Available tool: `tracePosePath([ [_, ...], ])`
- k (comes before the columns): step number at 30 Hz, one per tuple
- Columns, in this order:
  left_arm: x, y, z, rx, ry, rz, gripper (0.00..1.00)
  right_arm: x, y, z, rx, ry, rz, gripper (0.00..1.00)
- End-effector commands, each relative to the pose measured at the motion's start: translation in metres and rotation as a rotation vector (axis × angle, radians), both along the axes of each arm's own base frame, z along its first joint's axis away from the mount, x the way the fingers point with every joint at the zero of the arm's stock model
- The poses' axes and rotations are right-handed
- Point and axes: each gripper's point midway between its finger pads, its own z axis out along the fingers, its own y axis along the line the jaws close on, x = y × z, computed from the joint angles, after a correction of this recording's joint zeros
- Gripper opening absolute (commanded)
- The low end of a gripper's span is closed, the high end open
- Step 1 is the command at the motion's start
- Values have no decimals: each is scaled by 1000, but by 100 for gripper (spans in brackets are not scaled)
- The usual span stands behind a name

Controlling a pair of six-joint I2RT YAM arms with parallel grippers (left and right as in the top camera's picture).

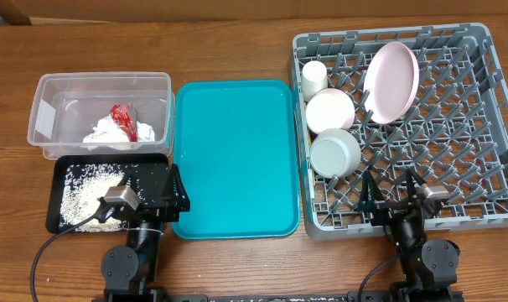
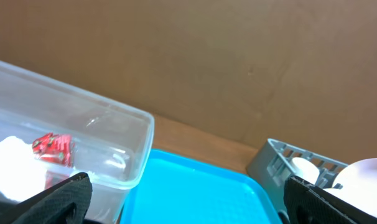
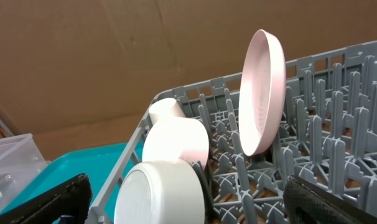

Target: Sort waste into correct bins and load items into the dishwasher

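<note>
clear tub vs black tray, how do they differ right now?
The clear tub is see-through with tall walls; the black tray is opaque and shallower. The clear tub holds a white napkin and a red wrapper; the black tray holds loose rice. In the overhead view the clear tub sits above the black tray. Both are rectangular, similar in footprint, and left of the teal tray.

Colour log as I see it. Tub (image 1: 103, 78): clear, with a pale label patch on one wall. Wrapper (image 1: 122, 116): red. Napkin (image 1: 111, 136): white. Tray (image 1: 59, 166): black, speckled with white rice (image 1: 86, 198). Teal tray (image 1: 237, 159): plain, no markings. Rack (image 1: 455, 143): grey, lattice pattern. Plate (image 1: 392, 81): pale pink, with faint concentric rings on one face. Cup (image 1: 313, 78) and bowls (image 1: 329, 109): white. Table (image 1: 237, 268): brown wood grain.
</note>
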Motion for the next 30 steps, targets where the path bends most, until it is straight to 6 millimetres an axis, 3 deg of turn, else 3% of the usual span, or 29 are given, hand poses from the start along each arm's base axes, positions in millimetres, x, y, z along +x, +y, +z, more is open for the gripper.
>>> tracePosePath([
  [1,-2,9,-14,39,19,50,100,0,-3,-1,2,-9,-17,100],
  [8,-5,11,-46,205,141,56,100,0,-3,-1,2,-9,-17,100],
  [17,-6,13,-41,417,117,61,100,0,-3,-1,2,-9,-17,100],
  [30,-6,13,-41,434,117,60,100,0,-3,-1,2,-9,-17,100],
])
